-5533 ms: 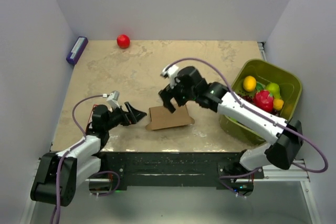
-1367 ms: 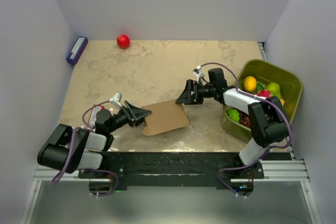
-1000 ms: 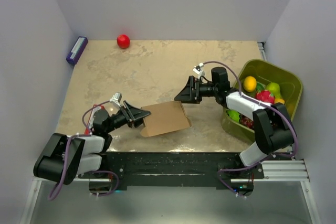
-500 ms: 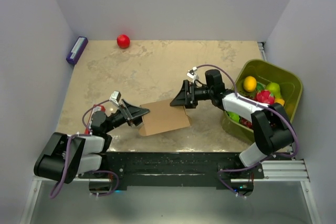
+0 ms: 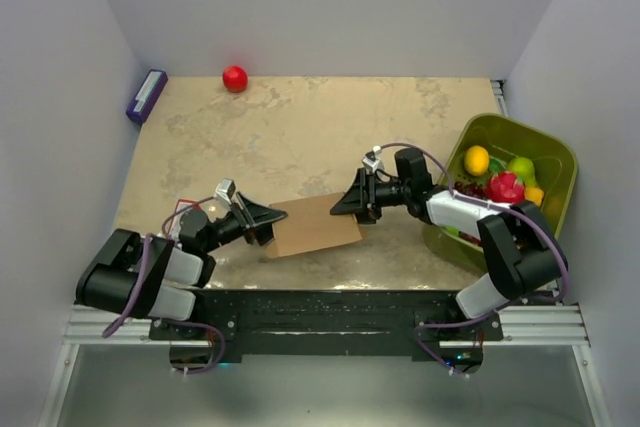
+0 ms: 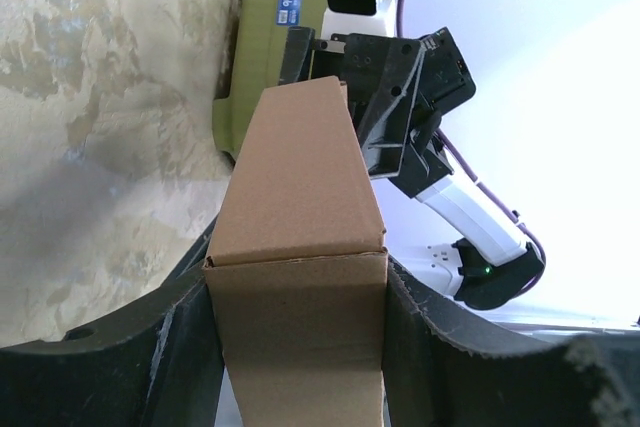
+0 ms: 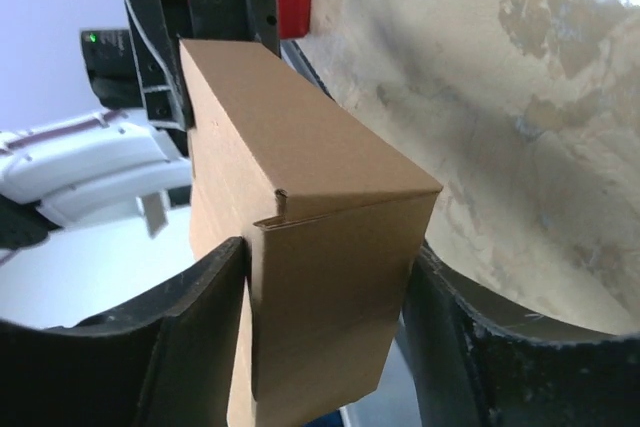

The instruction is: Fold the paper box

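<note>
The paper box (image 5: 315, 225) is plain brown cardboard, held just above the table near its front edge, between both arms. My left gripper (image 5: 268, 224) is shut on the box's left end. In the left wrist view the box (image 6: 300, 237) fills the gap between the left gripper's (image 6: 297, 292) fingers. My right gripper (image 5: 346, 205) clamps the right end. In the right wrist view both of the right gripper's (image 7: 325, 292) fingers press the box (image 7: 310, 177) sides, and a small tab corner sticks out at its edge.
A green bin (image 5: 548, 149) with several fruits stands at the right edge, close behind the right arm. A red ball (image 5: 234, 78) lies at the back. A small purple box (image 5: 146, 95) leans by the left wall.
My right gripper has slid onto the box's right end and closed from wide open onto it. The left gripper has closed onto the left end, and the box has shifted slightly.
</note>
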Robot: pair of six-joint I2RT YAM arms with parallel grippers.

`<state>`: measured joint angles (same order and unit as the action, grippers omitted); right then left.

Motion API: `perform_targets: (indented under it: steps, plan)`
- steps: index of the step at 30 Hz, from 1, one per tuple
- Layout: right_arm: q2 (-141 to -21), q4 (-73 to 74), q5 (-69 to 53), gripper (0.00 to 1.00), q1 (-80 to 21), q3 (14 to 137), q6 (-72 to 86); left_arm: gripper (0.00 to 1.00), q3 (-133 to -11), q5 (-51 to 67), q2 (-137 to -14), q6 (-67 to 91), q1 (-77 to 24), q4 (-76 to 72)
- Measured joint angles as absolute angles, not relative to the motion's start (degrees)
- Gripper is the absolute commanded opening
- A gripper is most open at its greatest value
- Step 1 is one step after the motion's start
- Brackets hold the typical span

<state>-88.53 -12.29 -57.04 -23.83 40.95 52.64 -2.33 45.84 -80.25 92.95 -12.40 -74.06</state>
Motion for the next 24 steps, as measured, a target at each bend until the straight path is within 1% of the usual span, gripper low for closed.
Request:
perform_targets:
  steps: [2,3,5,6,8,9,10,11,17,19,24]
  plan:
    - [-87.94,-13.43,-56.66,0.4,-23.59,39.79,55.55,0.28,-2.33,46.24,-82.26,93.51,-12.4,-75.24]
    - [-87.66,-14.2,-56.23,0.38,-23.51,39.22,57.25,0.39,-2.35,46.3,-83.44,93.76,-12.38,-75.92]
    - [-87.15,-14.94,-55.7,0.32,-23.42,38.68,59.0,0.53,-2.35,46.52,-85.93,94.48,-12.38,-77.28]
    - [-86.98,-15.16,-55.13,0.29,-23.42,38.39,59.92,0.66,-2.37,46.63,-87.29,95.04,-12.38,-78.04]
    - [-86.94,-15.07,-54.37,0.23,-23.4,38.15,61.39,0.78,-2.48,47.0,-90.24,95.68,-12.38,-79.37]
    - [-86.94,-15.09,-54.3,0.23,-23.42,38.11,61.76,0.89,-2.57,47.29,-91.81,95.7,-12.38,-79.24]
    - [-86.87,-15.07,-53.93,0.22,-23.46,38.11,61.95,0.97,-2.57,47.77,-93.23,95.83,-12.38,-78.89]
    - [-86.87,-14.96,-53.6,0.19,-23.46,38.11,62.04,1.0,-2.57,48.03,-94.19,95.55,-12.38,-78.43]
    - [-86.87,-14.11,-53.34,0.11,-23.46,38.13,62.89,1.0,-2.61,49.1,-95.39,93.38,-12.38,-77.78]
    - [-86.85,-14.04,-53.41,0.11,-23.31,38.13,63.42,1.0,-2.85,49.19,-94.52,91.7,-12.34,-77.28]
    - [-86.46,-13.21,-53.47,0.09,-22.15,38.46,64.31,1.0,-6.94,49.23,-85.58,80.47,-11.6,-71.59]
